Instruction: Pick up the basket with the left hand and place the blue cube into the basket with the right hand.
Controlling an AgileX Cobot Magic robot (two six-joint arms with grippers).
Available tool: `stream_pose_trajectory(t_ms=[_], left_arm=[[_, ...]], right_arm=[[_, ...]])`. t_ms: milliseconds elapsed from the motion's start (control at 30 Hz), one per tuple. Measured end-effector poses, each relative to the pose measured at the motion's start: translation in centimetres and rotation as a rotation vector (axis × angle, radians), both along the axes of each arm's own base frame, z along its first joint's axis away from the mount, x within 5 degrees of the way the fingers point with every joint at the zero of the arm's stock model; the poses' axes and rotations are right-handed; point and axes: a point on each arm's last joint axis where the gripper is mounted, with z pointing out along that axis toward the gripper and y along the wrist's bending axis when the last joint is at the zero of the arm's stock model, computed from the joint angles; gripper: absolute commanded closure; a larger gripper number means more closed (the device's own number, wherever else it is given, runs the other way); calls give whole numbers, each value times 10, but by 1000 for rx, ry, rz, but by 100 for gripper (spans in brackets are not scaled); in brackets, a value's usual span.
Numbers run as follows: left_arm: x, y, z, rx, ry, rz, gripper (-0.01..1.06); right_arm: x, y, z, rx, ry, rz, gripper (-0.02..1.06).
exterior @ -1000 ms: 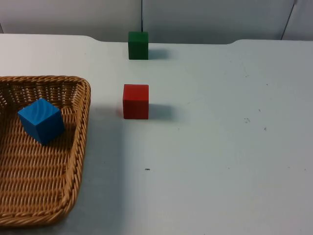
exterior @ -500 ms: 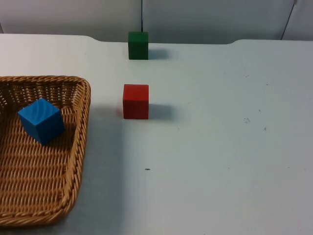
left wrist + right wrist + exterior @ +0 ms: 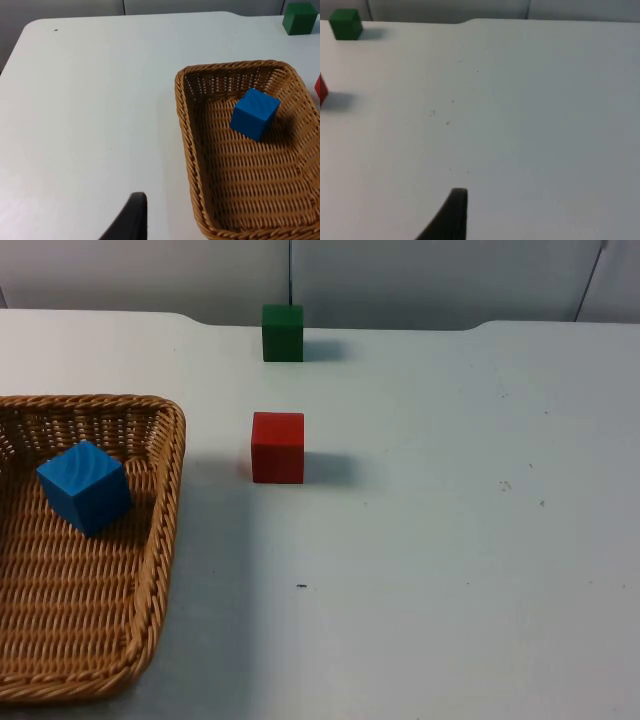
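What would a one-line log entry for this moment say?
blue cube: inside basket | basket: on table | red cube, green cube: on table, outside basket | task state: cube placed

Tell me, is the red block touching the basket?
Apart. In the top view a strip of bare white table lies between the red block and the basket rim.

Blue cube in basket, basket flat on the table.
We see the woven wicker basket (image 3: 150, 570) at the table's left side, brown, rectangular with rounded corners, upright. The blue cube (image 3: 84, 486) sits inside on the woven floor, near the basket's far end, turned corner-on to the walls; we can't tell whether it touches them.
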Motion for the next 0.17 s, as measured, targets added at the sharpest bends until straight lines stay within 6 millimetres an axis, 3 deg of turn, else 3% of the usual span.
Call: stream_pose_trajectory(t_ms=[167], left_arm=[[0, 0, 0, 0, 0, 0, 0]], right_arm=[[-1, 0, 0, 0, 0, -65, 1]])
